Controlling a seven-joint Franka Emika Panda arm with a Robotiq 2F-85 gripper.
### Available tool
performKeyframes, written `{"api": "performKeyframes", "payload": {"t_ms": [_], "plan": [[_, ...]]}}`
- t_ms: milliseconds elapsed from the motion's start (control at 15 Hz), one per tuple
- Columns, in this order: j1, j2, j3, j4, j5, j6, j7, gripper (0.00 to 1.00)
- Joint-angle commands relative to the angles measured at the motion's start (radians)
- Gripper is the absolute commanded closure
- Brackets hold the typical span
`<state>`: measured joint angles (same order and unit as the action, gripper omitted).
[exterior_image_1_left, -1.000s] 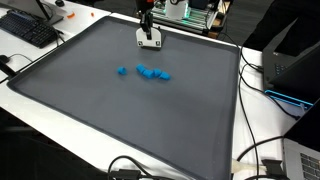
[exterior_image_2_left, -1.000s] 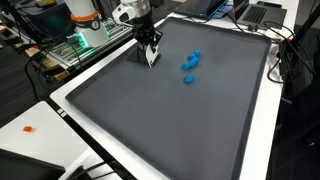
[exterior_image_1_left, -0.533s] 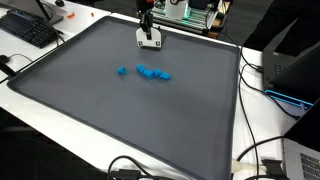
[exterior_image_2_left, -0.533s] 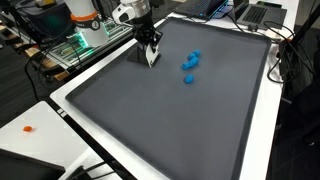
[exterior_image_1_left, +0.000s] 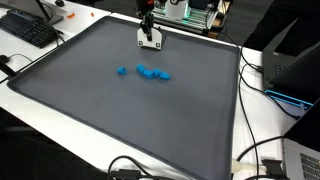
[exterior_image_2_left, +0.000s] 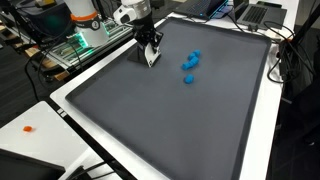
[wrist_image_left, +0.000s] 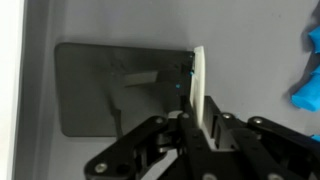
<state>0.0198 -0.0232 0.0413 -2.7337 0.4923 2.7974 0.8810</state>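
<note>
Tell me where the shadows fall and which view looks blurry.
Wrist view: the white card in the end effector is beside a dark rectangular plate, not a shadow, on the grey mat; the blue blocks at the right edge look soft. Both exterior views: mat evenly lit, no harsh glare.

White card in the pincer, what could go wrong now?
The white card is thin and stands on its edge between the tips of the pincer. If the hold loosens, it might tip over flat onto the gray mat. The blue blocks lie close on one side in the wrist view, so a sideways swing could knock them about.
</note>
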Motion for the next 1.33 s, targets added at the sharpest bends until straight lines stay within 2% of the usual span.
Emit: {"api": "performKeyframes", "payload": {"t_ms": [0,333,467,733,1267], "plan": [[0.009,0.031,0.001,0.0,-0.003,-0.003,-0.005,0.48],[0.009,0.001,-0.002,-0.005,-0.03,-0.006,0.0,0.11],[0.008,-0.016,-0.003,0.001,-0.038,-0.029,0.003,0.0],[0.0,-0.055,-0.006,0.008,-0.09,-0.102,0.022,0.0],[-0.035,-0.158,0.008,0.041,-0.328,-0.323,0.16,0.0]]}}
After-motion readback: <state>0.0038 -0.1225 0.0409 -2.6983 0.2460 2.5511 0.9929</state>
